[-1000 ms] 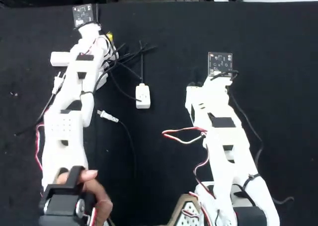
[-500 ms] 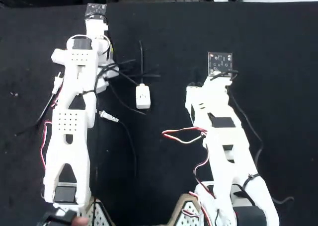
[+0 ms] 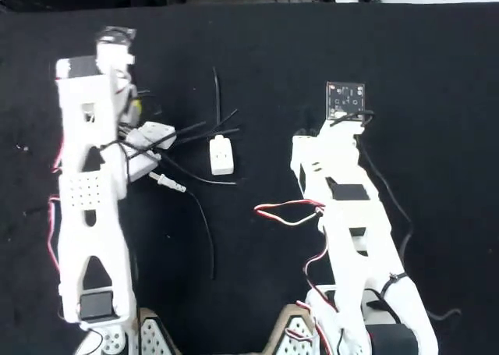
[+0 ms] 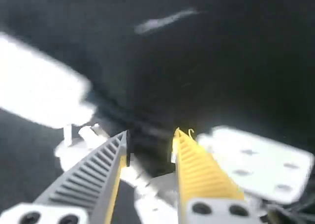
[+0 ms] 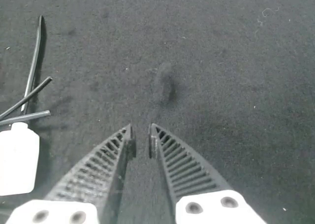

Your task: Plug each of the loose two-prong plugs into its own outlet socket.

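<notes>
Left hand [image 4: 150,140]: grey and yellow fingers spread, gap open; blurred white pieces beyond, contact impossible to tell. Right hand [image 5: 140,135]: fingers nearly pressed together, narrow slit, nothing pinched, hung over bare black bench [image 3: 437,74]. Loose two-prong plug [image 3: 166,182] lay on bench just beside left arm, prongs bare, in no socket; its black cord [image 3: 206,238] trailed toward near edge. White outlet blocks [image 3: 150,133] sat against left arm. Separate white outlet block [image 3: 221,154] lay between arms, apart from plug, black cords at its far end.
</notes>
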{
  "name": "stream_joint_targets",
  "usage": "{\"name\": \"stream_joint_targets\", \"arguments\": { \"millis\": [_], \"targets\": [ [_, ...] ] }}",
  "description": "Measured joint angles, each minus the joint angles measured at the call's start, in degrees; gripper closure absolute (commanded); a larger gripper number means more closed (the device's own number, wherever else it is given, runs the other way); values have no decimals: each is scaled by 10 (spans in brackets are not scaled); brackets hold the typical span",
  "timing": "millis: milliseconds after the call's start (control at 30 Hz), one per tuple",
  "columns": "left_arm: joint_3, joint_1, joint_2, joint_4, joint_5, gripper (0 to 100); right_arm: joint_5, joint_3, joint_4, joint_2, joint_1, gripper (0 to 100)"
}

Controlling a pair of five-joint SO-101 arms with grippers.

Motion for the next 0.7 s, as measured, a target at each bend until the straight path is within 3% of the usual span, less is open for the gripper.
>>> {"name": "stream_joint_targets", "arguments": {
  "millis": [367, 533, 700],
  "targets": [
    [-9, -120, 0, 9, -9, 845, 0, 0, 0, 0, 0, 949],
    [3, -132, -18, 11, -3, 845, 0, 0, 0, 0, 0, 949],
    [63, -130, -127, 11, 25, 845, 0, 0, 0, 0, 0, 949]
  ]
}}
